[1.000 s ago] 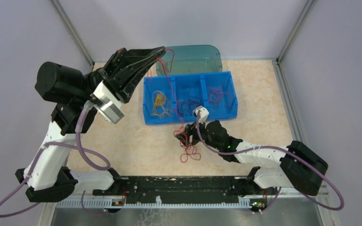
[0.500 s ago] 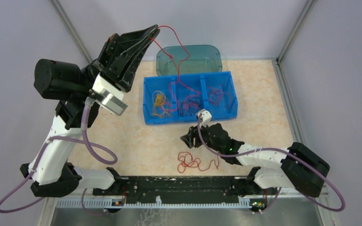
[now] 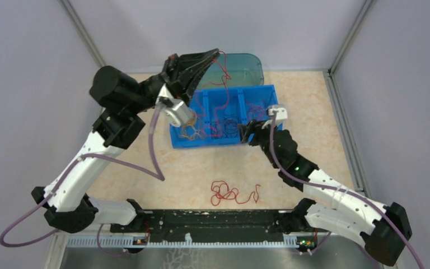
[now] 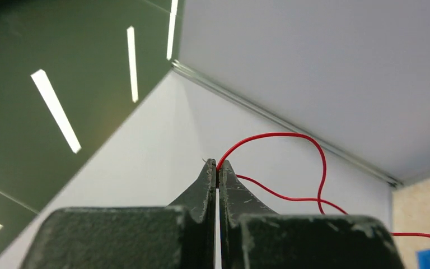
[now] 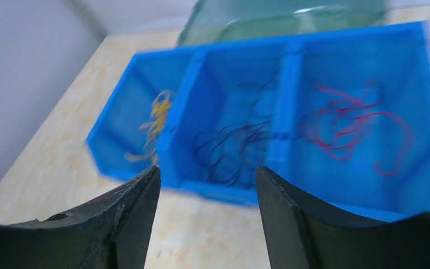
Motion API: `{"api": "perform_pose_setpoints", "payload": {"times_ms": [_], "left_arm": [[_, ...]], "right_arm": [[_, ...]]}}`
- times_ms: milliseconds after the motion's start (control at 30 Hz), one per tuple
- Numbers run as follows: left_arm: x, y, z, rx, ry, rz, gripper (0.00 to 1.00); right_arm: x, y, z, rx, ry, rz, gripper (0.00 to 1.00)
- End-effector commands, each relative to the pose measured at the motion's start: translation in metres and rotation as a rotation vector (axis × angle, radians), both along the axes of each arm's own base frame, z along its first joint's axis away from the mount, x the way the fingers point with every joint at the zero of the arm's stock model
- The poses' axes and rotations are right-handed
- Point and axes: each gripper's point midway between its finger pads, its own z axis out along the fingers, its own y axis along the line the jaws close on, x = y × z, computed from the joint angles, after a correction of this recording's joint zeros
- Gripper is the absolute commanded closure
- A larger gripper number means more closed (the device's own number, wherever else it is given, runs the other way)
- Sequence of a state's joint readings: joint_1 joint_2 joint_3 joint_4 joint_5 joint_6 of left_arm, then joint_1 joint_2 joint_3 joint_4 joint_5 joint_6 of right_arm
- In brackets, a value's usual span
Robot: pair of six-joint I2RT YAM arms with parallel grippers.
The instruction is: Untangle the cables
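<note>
- Left wrist view: the left gripper (image 4: 218, 168) is closed tight, pinching a red cable (image 4: 280, 133) partway along, at its very tips. The cable is thin and wiry. It arcs up from the tips, loops down and runs out of frame at lower right. Mostly wall and ceiling lie behind it, with a bit of the table and blue bin at lower right.
- Top view: the left gripper is raised above the far edge of the blue bin (image 3: 213, 141), in front of the teal container (image 3: 246, 64). Its cable trails down across the bin. Whether it is snagged on strands inside cannot be told.
- Top view, continued: the right gripper (image 3: 245, 131) sits at the bin's near wall. A second red cable (image 3: 232, 193), curled in loose loops, lies alone on the table (image 3: 313, 95) near the arm bases.
- Right wrist view, blurred: the right gripper's jaws stand wide with nothing between them, aimed at the bin. The left compartment holds yellow-orange strands (image 5: 159, 115), the middle holds dark strands (image 5: 232, 151), and the right holds red strands (image 5: 353, 126).
- Progress, as judged: no mixed clump shows and the colours lie apart, so the task is mostly done. Left to do are depositing the held cable and collecting the one on the table.
</note>
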State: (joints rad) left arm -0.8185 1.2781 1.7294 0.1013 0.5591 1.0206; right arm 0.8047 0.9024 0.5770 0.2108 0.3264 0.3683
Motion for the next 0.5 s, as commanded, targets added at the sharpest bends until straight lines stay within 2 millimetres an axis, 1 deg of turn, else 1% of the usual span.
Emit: {"api": "perform_pose_setpoints", "payload": {"times_ms": [0,33,67,233,367,467], "left_arm": [[0.035,-0.026,-0.046,0.04,0.145,0.031,1.0],[0.04,-0.032,-0.055,0.051,0.162,0.024,1.0],[0.045,-0.039,-0.063,0.053,0.179,0.016,1.0],[0.072,-0.072,-0.098,0.073,0.263,-0.013,1.0],[0.096,-0.097,-0.123,0.095,0.295,-0.015,1.0],[0.117,-0.115,-0.137,0.102,0.326,-0.02,1.0]], "right_arm": [[0.025,-0.082,0.01,-0.042,0.041,-0.377,0.39],[0.029,-0.097,0.005,-0.042,0.06,-0.44,0.4],[0.029,-0.107,-0.002,-0.047,0.088,-0.48,0.41],[0.028,-0.149,-0.027,-0.032,0.145,-0.64,0.42],[0.021,-0.185,-0.039,0.002,0.16,-0.763,0.42],[0.015,-0.205,-0.037,0.033,0.15,-0.823,0.43]]}}
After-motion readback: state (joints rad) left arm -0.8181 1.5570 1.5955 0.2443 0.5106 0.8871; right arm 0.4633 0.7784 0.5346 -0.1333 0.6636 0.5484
